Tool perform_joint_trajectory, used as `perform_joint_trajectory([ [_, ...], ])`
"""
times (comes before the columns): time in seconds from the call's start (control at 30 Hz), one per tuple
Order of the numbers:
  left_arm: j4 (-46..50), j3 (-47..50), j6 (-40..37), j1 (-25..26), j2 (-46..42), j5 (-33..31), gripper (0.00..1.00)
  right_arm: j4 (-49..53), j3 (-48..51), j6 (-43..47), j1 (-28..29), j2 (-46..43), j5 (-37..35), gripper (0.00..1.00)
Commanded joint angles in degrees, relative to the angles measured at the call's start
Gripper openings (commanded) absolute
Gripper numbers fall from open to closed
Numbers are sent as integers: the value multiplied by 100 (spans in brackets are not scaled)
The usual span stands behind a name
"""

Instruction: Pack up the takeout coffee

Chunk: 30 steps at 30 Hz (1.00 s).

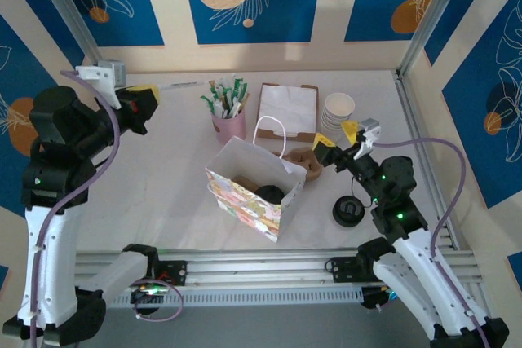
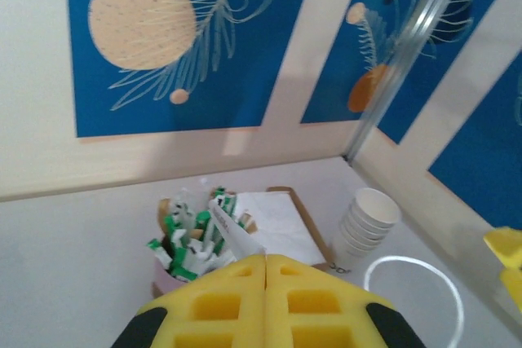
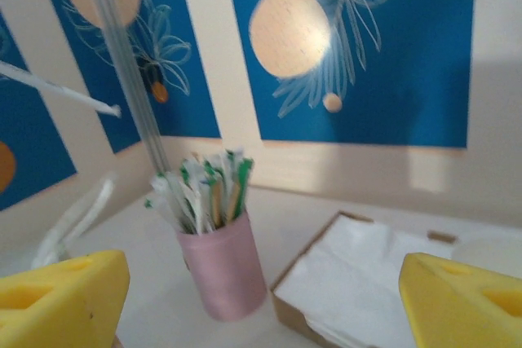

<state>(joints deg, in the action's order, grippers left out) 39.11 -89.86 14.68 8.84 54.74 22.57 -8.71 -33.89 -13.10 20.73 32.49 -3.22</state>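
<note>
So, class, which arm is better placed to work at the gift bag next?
Probably right: the right pincer stands open just beside the gift bag; the left pincer is shut, far off to the left.

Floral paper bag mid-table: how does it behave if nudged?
The paper bag stands open with thin walls, so it probably creases or slides easily. Likely light, though the dark round item inside may steady it. Its loop handle looks floppy.

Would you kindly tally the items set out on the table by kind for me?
Patterned paper bag: 1
Black round lids: 2, one inside the bag, one beside it
Pink cup of stirrers: 1
Napkin tray: 1
Stack of white cups: 1
Brown cardboard carrier: 1
Total: 7
</note>
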Motion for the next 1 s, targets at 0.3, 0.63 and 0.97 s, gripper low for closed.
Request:
perform_joint_trajectory([
  [0.3,55,-315,764,90,-213,1449,0,944,-2590,1803,1785,1607,454,86],
  [0.63,-83,-244,1103,106,-375,1992,0,1006,-4114,3620,3180,3084,390,79],
  [0.97,-281,-18,1404,179,-461,2476,0,1017,-5174,4939,3633,4222,379,78],
])
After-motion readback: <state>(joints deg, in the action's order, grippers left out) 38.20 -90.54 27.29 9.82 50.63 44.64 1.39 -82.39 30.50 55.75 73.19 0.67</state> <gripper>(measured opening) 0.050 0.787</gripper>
